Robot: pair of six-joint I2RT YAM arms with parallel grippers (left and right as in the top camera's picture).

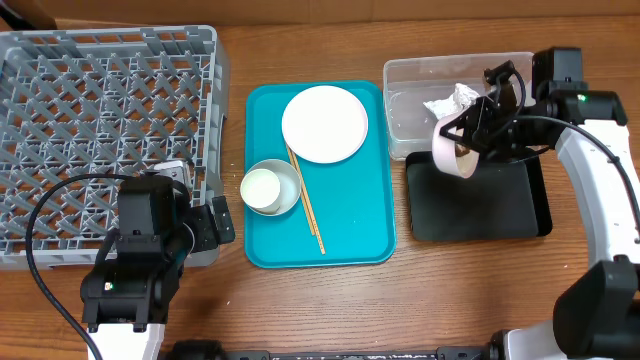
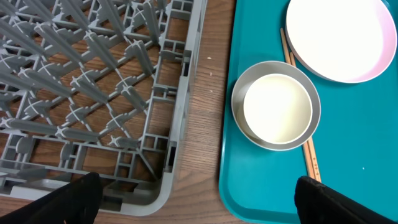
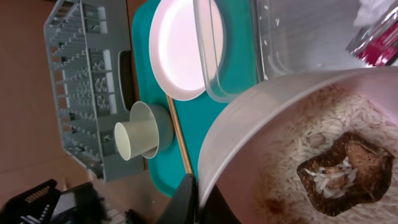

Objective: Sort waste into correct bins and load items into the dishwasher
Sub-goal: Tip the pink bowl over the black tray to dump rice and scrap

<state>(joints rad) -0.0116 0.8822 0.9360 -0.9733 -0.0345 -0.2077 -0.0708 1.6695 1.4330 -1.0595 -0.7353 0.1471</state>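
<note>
Tipping small bowl (image 1: 450, 152) above black tray (image 1: 480, 215): right gripper (image 1: 466, 138) is clenching its rim, with brown lump (image 3: 345, 168) and rice (image 3: 305, 146) lying inside. A steeper tilt is probably needed, aimed away from clear tub (image 1: 410, 100). Left gripper (image 2: 199, 204) is hanging released.

Right gripper (image 1: 466, 134) holding tilted white bowl (image 1: 447, 153) over black tray (image 1: 480, 215)

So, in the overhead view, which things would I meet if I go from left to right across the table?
grey plastic lattice dish rack → teal rectangular serving tray → clear plastic rectangular tub. The shallow black tray shares the tub's span, so I leave it out.
</note>
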